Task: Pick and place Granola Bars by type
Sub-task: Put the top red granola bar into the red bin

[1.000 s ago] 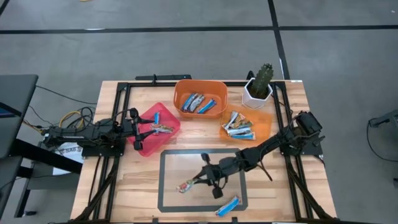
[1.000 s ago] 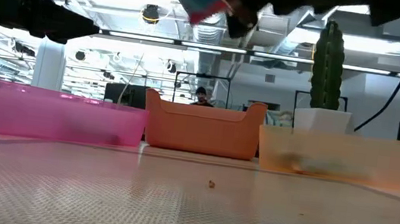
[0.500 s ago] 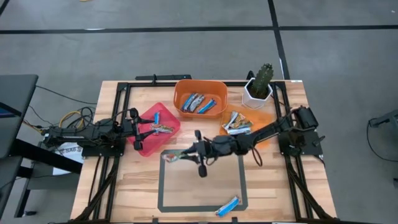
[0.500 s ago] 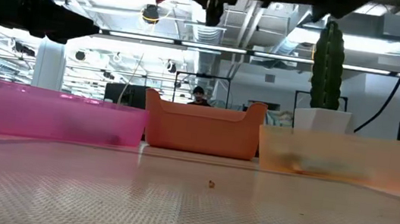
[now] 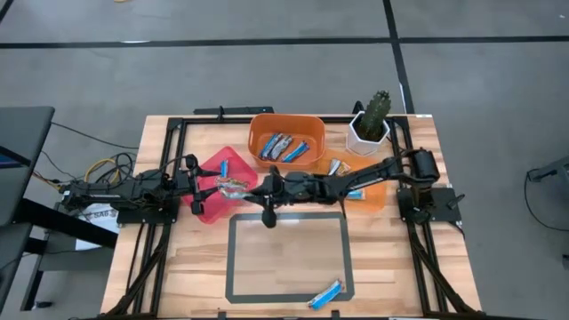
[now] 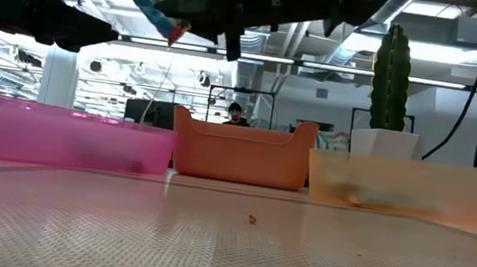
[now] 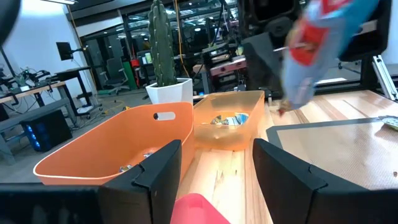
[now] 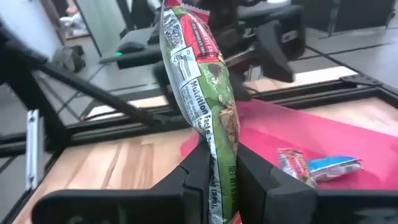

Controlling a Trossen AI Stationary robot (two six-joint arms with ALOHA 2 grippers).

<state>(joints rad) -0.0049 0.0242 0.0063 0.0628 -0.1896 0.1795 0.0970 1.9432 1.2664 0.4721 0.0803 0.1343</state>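
Granola bar (image 8: pixel 205 93) with green and red shiny wrapper is clenched in my right pincer (image 5: pixel 258 190), arm stretched across the desk (image 5: pixel 284 267) to the pink bin (image 5: pixel 206 212) edge; my left pincer (image 5: pixel 197 182) waits released at that bin; one blue bar (image 5: pixel 326 292) lies on the desk's front.

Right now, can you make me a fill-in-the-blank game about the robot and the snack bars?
1. The right tool is shut on a ____ bar with a green and red wrapper.
2. That granola bar hangs over the ____ bin.
3. One blue bar lies alone at the edge of the dark ____ marked on the table.
4. The plant in the white pot is a ____.

Missing words: granola; pink; rectangle; cactus
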